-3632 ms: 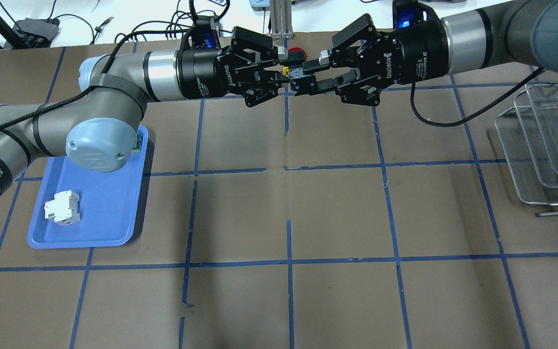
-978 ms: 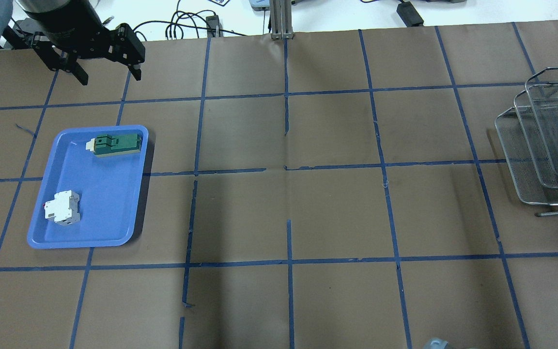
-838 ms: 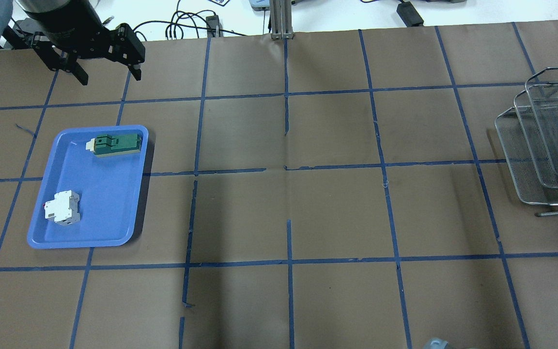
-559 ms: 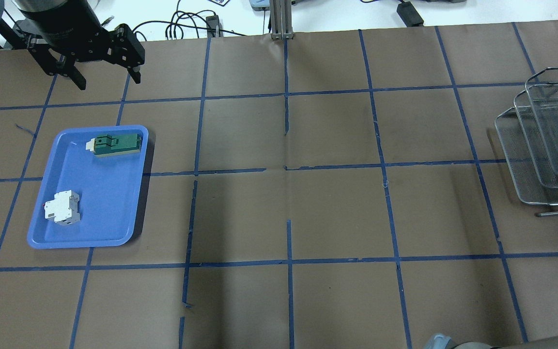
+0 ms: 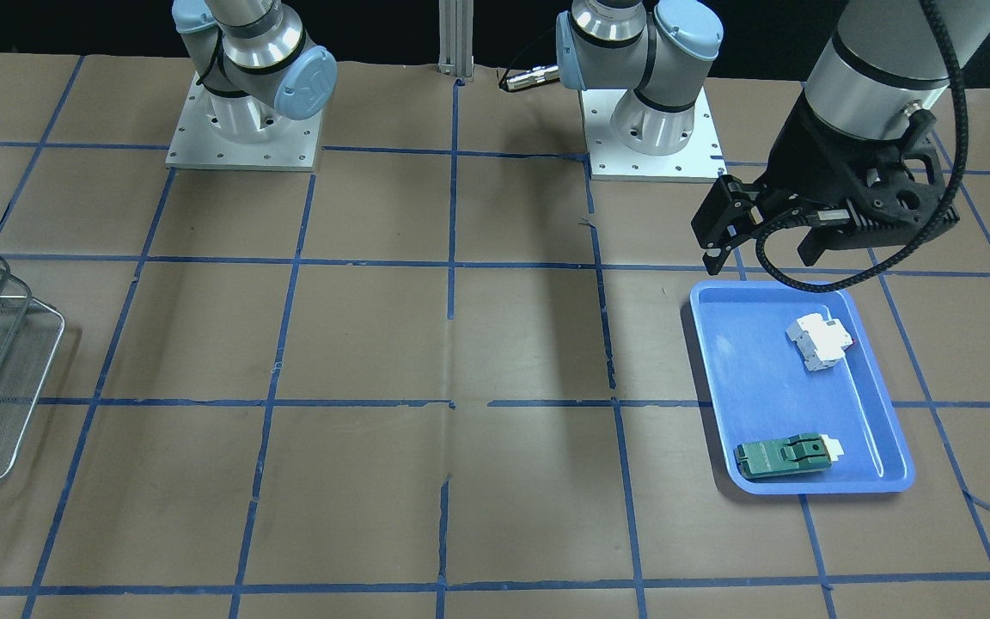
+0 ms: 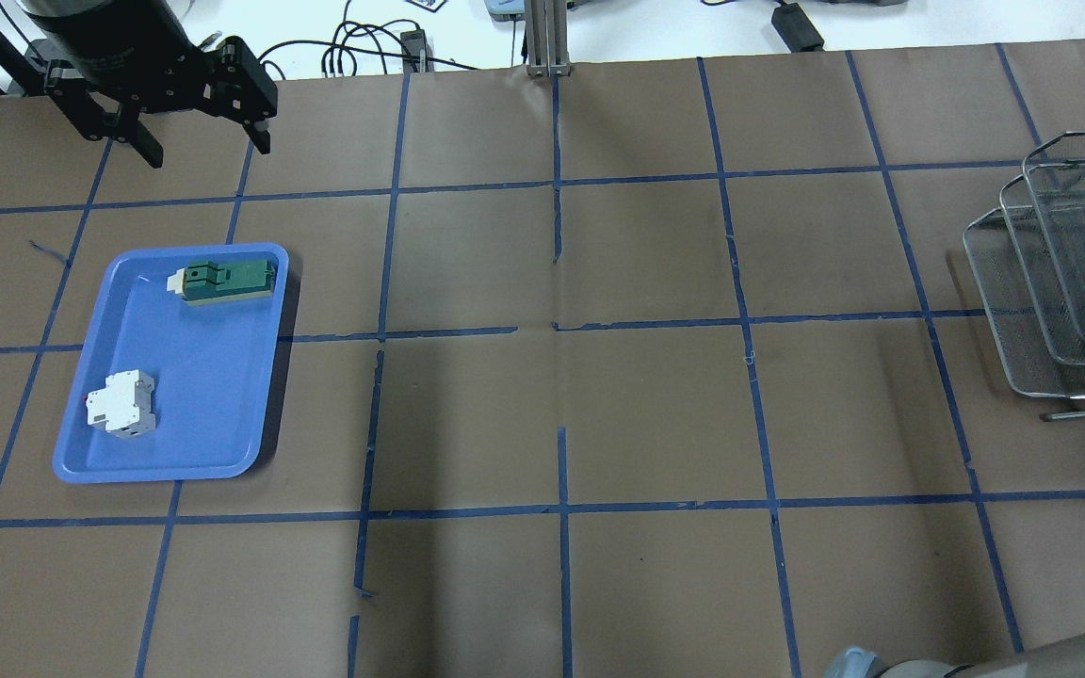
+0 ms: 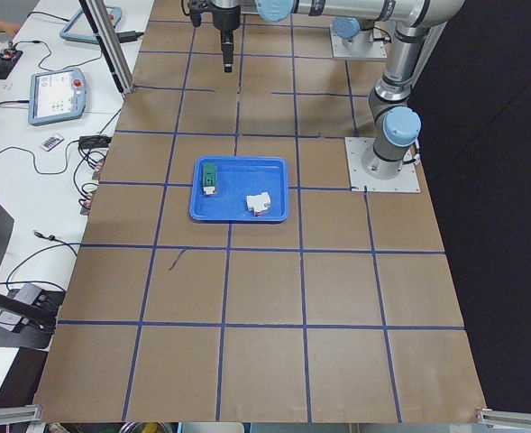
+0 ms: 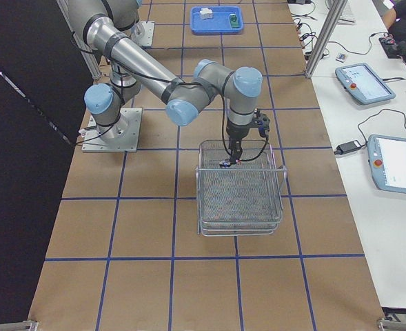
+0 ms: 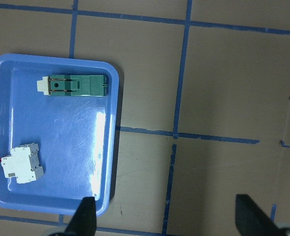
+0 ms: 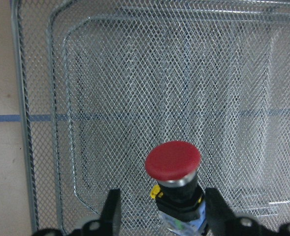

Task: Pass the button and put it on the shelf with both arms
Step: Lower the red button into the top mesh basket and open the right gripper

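Left end first: my left gripper (image 6: 209,151) hangs high over the counter (image 6: 655,405), close by the blue tray (image 6: 213,377). It points down with nothing in it, jaws wide apart. In its wrist view both jaw tips show at the bottom edge, and the tray lies to the left of the gap between them. In the tray, a green part (image 6: 227,281) lies flat along the far rim, pale tip toward my left. A white breaker block (image 6: 121,405) sits near the tray's near left corner, well apart from the green part. Middle: brown paper crossed by blue tape lines (image 6: 655,323). Right end: the shelf (image 6: 1023,330) stands by the counter's right edge, its wire-mesh tiers stepped one over another. My right arm (image 8: 142,65) reaches over it, and the right gripper (image 10: 163,209) points straight down above the top tier, near the end that faces the counter's middle. Its jaws are opening around the back end of the button (image 10: 173,160). The red cap points up toward my wrist, away from the mesh. The black body is behind it, and a bit of the blue-green block shows at the bottom edge of the wrist view. The button sits within the top tier's outline. I cannot tell whether the button touches the mesh.
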Controlling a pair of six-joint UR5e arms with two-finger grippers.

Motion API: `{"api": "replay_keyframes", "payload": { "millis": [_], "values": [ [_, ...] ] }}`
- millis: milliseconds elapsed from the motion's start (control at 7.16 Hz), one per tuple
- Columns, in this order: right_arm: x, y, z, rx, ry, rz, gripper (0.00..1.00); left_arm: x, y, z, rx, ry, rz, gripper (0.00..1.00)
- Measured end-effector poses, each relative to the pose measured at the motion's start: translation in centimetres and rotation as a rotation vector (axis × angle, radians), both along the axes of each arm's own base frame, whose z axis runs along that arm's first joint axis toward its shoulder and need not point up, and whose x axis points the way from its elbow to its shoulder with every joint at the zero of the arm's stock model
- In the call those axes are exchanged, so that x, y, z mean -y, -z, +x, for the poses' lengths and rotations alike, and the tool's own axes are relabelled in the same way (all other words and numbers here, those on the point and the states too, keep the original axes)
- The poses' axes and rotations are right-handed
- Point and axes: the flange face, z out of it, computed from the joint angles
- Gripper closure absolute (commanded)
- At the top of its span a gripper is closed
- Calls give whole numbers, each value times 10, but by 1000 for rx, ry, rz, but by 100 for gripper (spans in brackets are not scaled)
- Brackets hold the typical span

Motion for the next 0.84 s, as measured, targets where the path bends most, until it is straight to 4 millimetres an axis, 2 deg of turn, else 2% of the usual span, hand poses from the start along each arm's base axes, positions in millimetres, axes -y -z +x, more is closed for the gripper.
{"api": "replay_keyframes", "payload": {
  "millis": [140, 279, 419, 559, 699, 838],
  "values": [
    [0, -8, 3, -7, -1, -7, 0, 0, -2, 2, -1, -4, -3, 0],
    [-5, -28, 13, -12, -10, -16, 0, 0, -1, 2, -2, -4, -2, 0],
    [-16, -60, 38, -10, -35, -22, 0, -2, 1, 2, -2, -3, 4, 0],
    [-32, -97, 82, -6, -78, -24, 0, -3, 2, 2, -2, -4, 5, 0],
    [-54, -126, 128, 8, -110, -12, 0, -4, 1, 3, -1, -2, 6, 0],
    [-73, -142, 168, 46, -114, -4, 0, -6, 0, 3, 0, 3, 7, 0]
  ]
}}
